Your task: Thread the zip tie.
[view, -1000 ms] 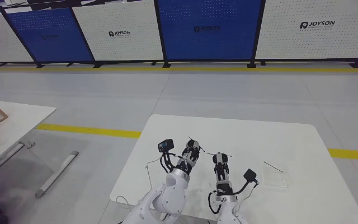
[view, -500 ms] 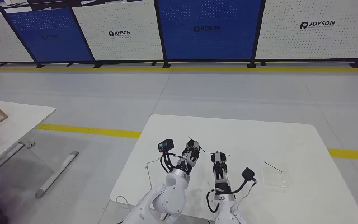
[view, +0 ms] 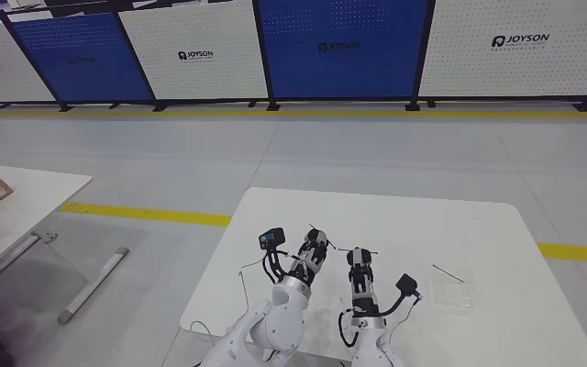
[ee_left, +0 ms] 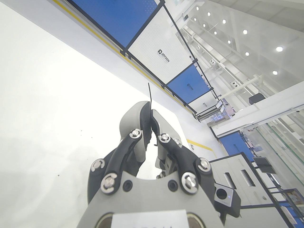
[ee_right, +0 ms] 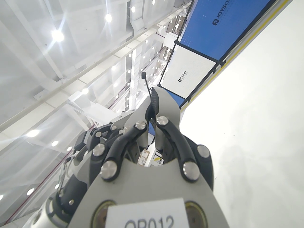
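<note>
Left gripper (ee_left: 151, 110) is pinching the zip tie (ee_left: 149, 92) by its tail, I'm seeing; right gripper (ee_right: 152, 96) is pinching below the head (ee_right: 144, 75), both over the middle of the counter (view: 413, 220), toward its far edge.

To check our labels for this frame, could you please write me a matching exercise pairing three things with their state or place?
Things: 1 left gripper; 2 right gripper; 3 clear tray.
States: A lies on the table, held by nothing; B shut on the zip tie, plain tip showing; C shut on the zip tie, square head showing.
Pairs: 1-B; 2-C; 3-A.
</note>
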